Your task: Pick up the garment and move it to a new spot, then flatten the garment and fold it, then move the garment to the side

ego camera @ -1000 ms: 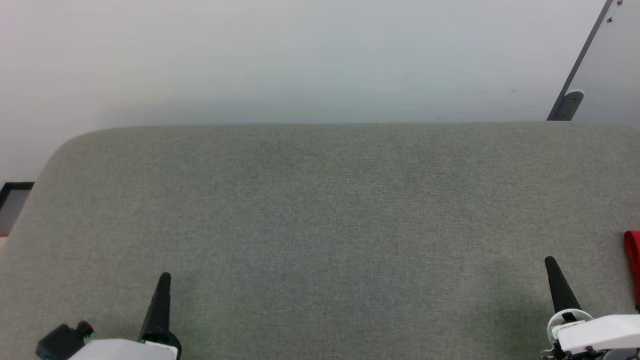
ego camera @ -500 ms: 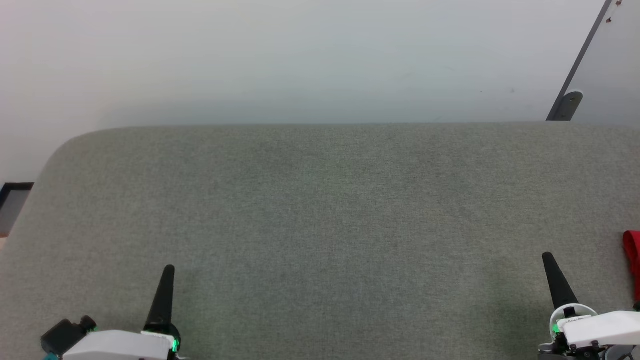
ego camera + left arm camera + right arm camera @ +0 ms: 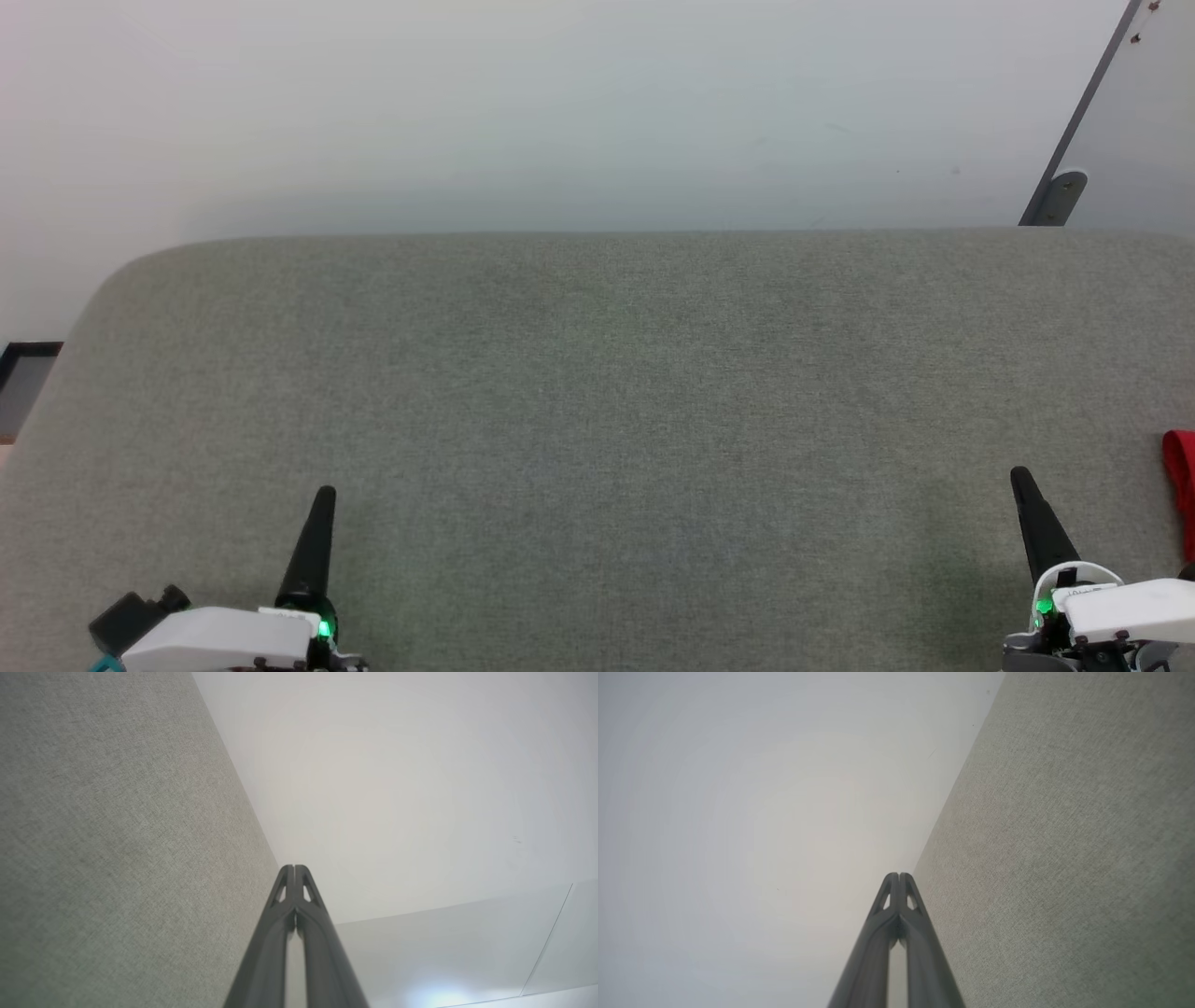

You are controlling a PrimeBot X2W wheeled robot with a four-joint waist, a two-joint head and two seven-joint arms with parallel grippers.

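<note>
A small strip of the red garment (image 3: 1181, 476) pokes in at the right edge of the head view, lying on the grey fabric surface (image 3: 597, 420); the bulk of it is cut off by the frame. My right gripper (image 3: 1019, 478) is at the lower right, shut and empty, a short way left of that red strip. My left gripper (image 3: 324, 497) is at the lower left, also shut and empty, far from the garment. In the wrist views the left gripper (image 3: 294, 868) and the right gripper (image 3: 899, 876) each show both fingers pressed together.
A pale wall (image 3: 560, 112) rises behind the surface's far edge. A dark metal bracket (image 3: 1060, 196) with a slanted panel stands at the upper right. The surface's left corner is rounded, with a dark-framed object (image 3: 23, 373) beyond it.
Both grippers have crept slightly forward over the surface; the left one also shifted a little to the right. The red strip stays where it was.
</note>
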